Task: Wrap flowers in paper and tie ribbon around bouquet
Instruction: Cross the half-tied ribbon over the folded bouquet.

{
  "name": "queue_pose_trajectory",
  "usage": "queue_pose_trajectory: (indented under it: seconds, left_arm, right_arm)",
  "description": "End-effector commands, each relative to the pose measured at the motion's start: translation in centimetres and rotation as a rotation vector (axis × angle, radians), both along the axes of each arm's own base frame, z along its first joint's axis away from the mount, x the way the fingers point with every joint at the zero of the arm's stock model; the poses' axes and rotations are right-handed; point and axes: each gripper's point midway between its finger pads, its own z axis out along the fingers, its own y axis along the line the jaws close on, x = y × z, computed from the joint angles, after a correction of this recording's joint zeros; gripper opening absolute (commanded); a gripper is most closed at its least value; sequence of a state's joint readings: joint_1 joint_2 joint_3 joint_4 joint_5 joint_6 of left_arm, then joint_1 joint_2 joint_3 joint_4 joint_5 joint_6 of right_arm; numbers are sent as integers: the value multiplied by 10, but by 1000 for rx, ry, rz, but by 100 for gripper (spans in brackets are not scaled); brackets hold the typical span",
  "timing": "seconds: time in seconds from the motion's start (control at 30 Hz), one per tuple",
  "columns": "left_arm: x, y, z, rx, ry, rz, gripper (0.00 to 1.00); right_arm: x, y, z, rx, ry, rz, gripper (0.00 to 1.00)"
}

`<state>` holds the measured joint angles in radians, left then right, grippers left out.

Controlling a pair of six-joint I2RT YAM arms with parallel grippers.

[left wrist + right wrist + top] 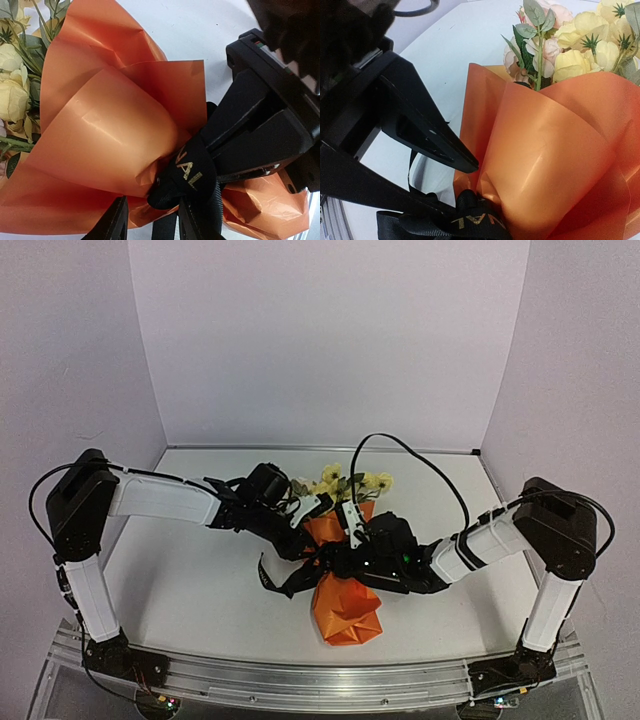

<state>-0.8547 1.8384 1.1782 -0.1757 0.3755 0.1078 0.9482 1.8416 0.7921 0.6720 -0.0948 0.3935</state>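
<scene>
The bouquet [345,580] lies mid-table, its orange paper [105,130] rolled into a cone around the pale yellow and pink flowers [580,45]. The black ribbon [192,172], printed with pale letters, is bunched in a knot at the cone's narrow waist. From the right, my right gripper [215,142] is shut on the ribbon just beside that knot. My left gripper [152,205] stands open on the cone's left side. The knot and a loose ribbon strand [165,227] lie between its fingers. Loose ribbon ends [285,580] trail on the table left of the cone.
Both arms meet over the bouquet [340,540], their wrists nearly touching. The right arm's black cable [420,455] arches above the flowers. White walls enclose the table [200,580] at the back and sides, and a metal rail [320,680] runs along the near edge.
</scene>
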Motion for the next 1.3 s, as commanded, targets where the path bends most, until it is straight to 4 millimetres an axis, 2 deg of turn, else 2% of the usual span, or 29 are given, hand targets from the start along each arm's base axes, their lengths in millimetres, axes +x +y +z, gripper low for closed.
queue_pose_trajectory:
  seconds: [0.0,0.77,1.07,1.27]
  left_arm:
    - [0,-9,46,-101,-66,-27,39]
    - [-6,-5,31,-101,-55,-86,43]
    - [-15,0,36,-160,-30,-135,36]
    - [-9,9,42,-181,-39,-109,40]
  right_arm:
    - [6,9,19,46,-33,-3,0]
    - [-6,20,32,90,-20,93,0]
    - [-8,19,36,104,-14,117,0]
    - [-9,18,36,105,-11,124,0]
